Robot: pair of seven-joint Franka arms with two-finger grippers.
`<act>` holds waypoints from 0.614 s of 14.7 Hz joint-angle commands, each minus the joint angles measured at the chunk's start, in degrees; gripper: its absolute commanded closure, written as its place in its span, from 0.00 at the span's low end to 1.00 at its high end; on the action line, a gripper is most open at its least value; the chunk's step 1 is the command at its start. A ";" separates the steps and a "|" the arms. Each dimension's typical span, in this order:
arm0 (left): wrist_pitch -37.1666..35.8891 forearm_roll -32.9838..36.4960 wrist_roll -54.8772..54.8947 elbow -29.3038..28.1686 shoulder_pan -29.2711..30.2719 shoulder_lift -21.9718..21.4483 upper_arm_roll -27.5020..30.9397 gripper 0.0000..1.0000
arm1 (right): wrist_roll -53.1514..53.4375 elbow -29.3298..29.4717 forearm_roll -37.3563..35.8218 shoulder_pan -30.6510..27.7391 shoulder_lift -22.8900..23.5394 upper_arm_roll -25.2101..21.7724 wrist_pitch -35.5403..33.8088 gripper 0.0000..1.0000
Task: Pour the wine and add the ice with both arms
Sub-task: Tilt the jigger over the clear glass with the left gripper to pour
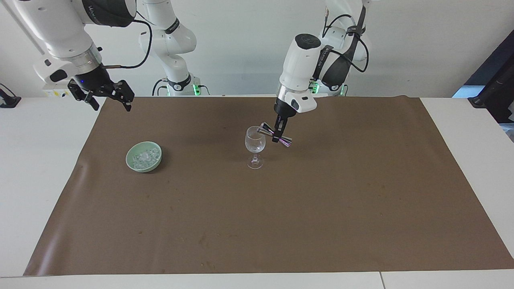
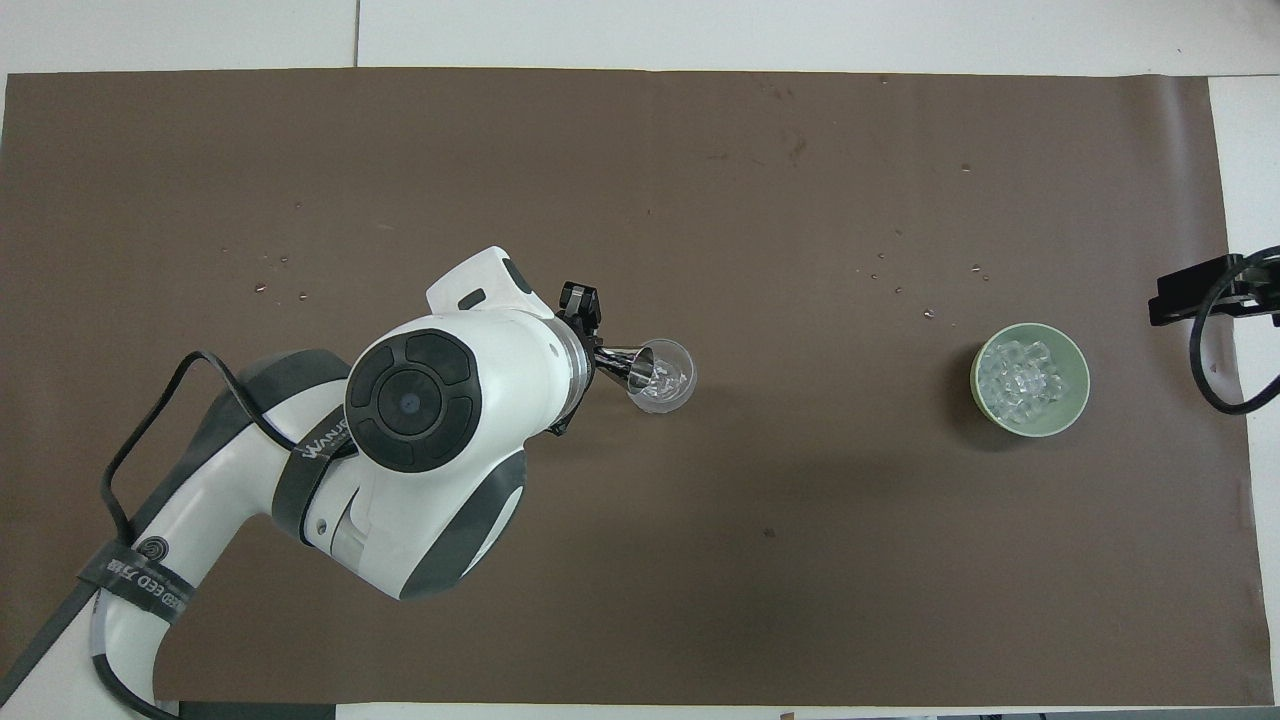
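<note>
Centrally on the brown mat stood the wine glass, upright on its stem. Over it the left gripper pointed down from its arm, its fingers clamped on the waist of a small metal jigger. That jigger was tilted on its side, one mouth hanging over the glass rim on the left arm's side; in the overhead view the same mouth overlapped the rim of the glass.

Well apart, toward the right arm's end of the table, sat a pale green bowl heaped with the ice, shown from above as clear chunks filling the bowl.

Meanwhile the right arm waited, its gripper raised over the mat's right edge, its fingers spread and empty.
</note>
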 commanded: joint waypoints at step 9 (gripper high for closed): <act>-6.47 16.00 -8.78 5.45 -3.43 1.52 0.07 1.00 | -0.47 -0.75 1.06 -0.73 -0.81 0.27 -0.31 0.00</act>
